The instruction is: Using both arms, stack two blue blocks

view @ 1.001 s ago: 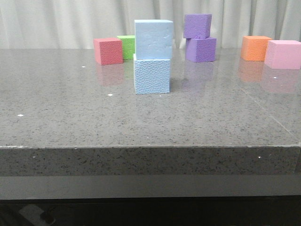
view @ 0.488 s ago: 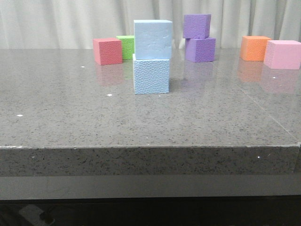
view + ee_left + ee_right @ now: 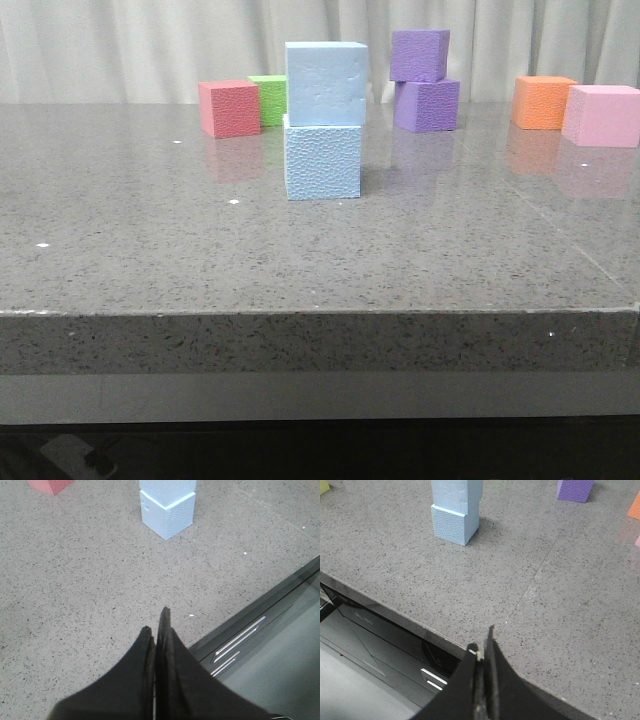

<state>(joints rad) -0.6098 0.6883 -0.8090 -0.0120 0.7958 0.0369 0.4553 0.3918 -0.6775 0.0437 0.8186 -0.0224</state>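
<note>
Two pale blue blocks stand stacked near the middle of the table: the upper blue block (image 3: 326, 83) rests squarely on the lower blue block (image 3: 323, 159). The same stack appears in the left wrist view (image 3: 167, 507) and in the right wrist view (image 3: 456, 510). My left gripper (image 3: 156, 625) is shut with nothing in it, high over the table's near edge, well away from the stack. Pulled back over that same edge, my right gripper (image 3: 482, 642) is shut and empty too. Neither arm shows in the front view.
Behind the stack to the left sit a red cube (image 3: 229, 108) and a green cube (image 3: 268, 99). Two purple cubes (image 3: 424, 92) are stacked at the back right. Farther right are an orange cube (image 3: 543, 102) and a pink cube (image 3: 602, 115). The table's front edge (image 3: 320, 313) runs across.
</note>
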